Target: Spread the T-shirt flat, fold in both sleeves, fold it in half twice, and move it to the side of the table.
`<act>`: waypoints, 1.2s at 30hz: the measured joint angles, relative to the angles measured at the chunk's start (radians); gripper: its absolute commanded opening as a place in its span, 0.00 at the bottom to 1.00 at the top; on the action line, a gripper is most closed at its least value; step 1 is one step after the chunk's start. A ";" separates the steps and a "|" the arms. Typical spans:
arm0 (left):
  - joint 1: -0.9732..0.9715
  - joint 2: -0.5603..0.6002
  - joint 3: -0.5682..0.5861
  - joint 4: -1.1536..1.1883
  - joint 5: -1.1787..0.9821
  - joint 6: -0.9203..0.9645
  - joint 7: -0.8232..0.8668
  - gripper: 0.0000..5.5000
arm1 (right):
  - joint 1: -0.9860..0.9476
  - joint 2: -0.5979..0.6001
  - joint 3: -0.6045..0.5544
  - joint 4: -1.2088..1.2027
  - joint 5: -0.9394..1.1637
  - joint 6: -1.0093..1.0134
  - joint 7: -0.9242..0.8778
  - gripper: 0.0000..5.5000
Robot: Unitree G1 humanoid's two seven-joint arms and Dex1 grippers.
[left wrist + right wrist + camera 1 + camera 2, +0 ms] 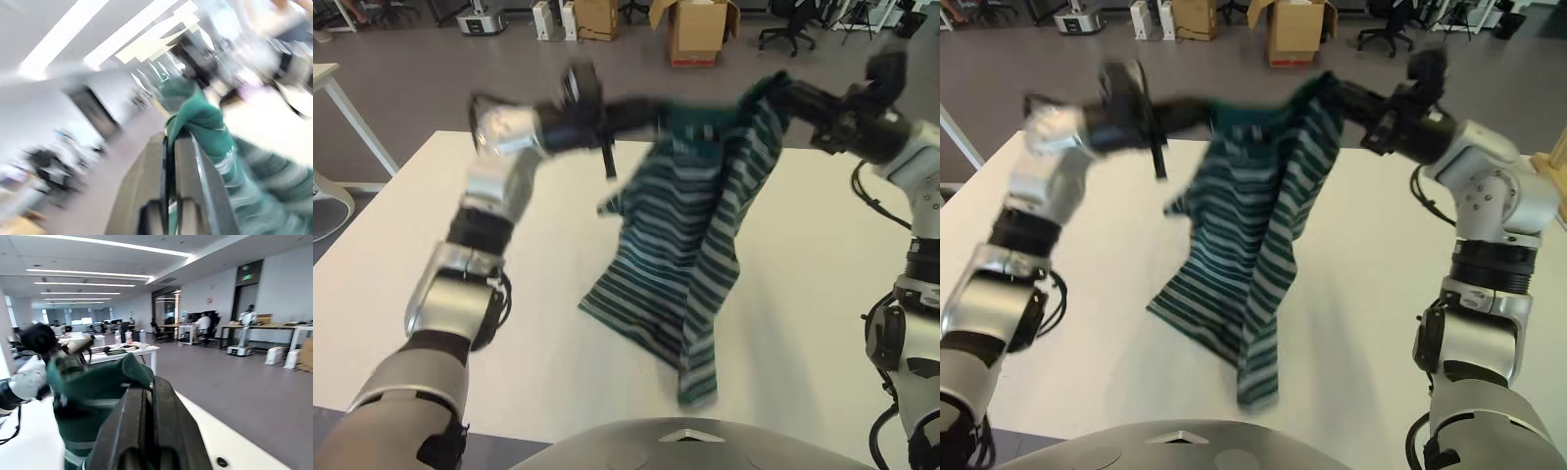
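— Where is the T-shirt being held?

— The T-shirt (pixel 690 245) is being held up above the table (pixel 431 255), hung between the two arms, while its lower hem is being rested on the tabletop near the front edge.

— And how is it being gripped?

— A bunch of green cloth at one top corner is being pinched tight by the left gripper (pixel 171 144). The other top corner is being clamped the same way by the right gripper (pixel 146 392). Both pairs of fingers are being held closed on cloth.

— What is being risked from here?

— The shirt is not being presented flat: one side is being carried doubled over the front. If it is lowered like this, a crease is likely to be pressed in instead of the cloth being spread. Only small bunches are being grasped, so a corner could be pulled free by a hard outward stretch. The hem is also being trailed close to the table's edge, where it could be dragged off.
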 measured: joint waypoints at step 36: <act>-0.289 0.329 0.195 -0.453 -0.187 0.699 -0.360 0.00 | -0.354 -0.306 -0.068 -0.336 0.358 0.240 0.125 0.00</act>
